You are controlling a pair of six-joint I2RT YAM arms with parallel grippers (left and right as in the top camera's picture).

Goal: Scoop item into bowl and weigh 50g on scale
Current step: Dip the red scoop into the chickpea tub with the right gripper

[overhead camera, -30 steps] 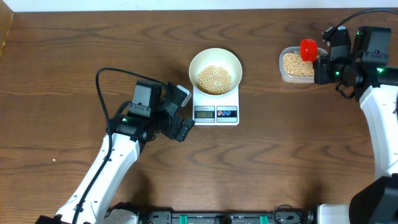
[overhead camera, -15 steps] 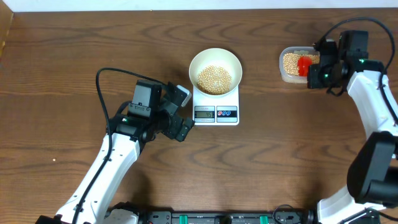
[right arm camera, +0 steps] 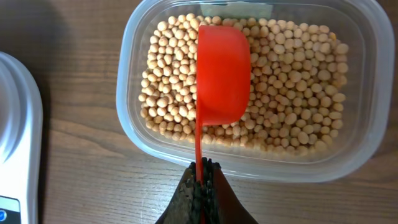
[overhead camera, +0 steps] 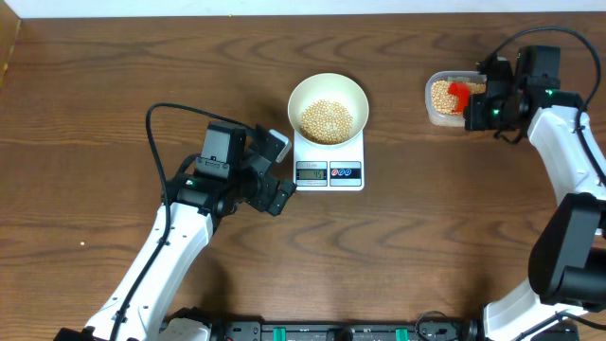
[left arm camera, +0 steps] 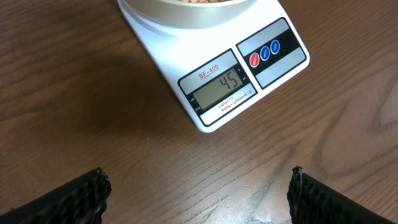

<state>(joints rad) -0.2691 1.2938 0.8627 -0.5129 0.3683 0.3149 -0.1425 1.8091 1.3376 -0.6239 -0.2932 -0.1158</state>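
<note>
The white bowl [overhead camera: 328, 104] holds tan-yellow beans [overhead camera: 326, 119] and stands on the white scale [overhead camera: 329, 157]. In the left wrist view the scale's display [left arm camera: 216, 89] reads 45, and its red and blue buttons [left arm camera: 264, 53] show beside it. My left gripper [left arm camera: 198, 194] is open and empty over bare wood just left of the scale. My right gripper [right arm camera: 201, 186] is shut on the handle of a red scoop [right arm camera: 222, 73]. The scoop stands on its side in the beans [right arm camera: 286, 81] in the clear tub [right arm camera: 348, 158], which also shows at the far right in the overhead view [overhead camera: 441, 99].
The brown wooden table [overhead camera: 398, 246] carries nothing else. The left arm's black cable [overhead camera: 166, 112] loops over the wood at the left. The table's far edge [overhead camera: 284, 14] runs behind the bowl and tub.
My right gripper has lowered the red scoop from above the tub into the beans. The left arm, bowl and scale have not moved.
</note>
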